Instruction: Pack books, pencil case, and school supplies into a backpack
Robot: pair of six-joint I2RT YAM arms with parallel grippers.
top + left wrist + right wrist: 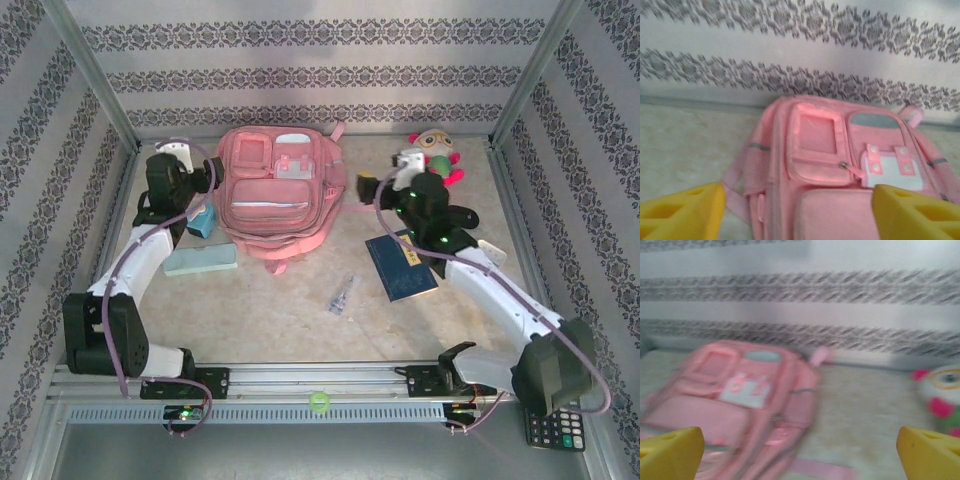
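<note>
Left end effector (799, 205) spread wide, empty; right end effector (800, 445) same. Backpack (275, 195) contents hidden; book (400, 268) outside.

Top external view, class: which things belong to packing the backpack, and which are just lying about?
For the job: backpack, navy book, clear packet, pale teal piece.
Lying about: plush toy, black calculator, small green ball.

left claw (797, 216): jaws wide apart | right claw (800, 456): jaws wide apart
</note>
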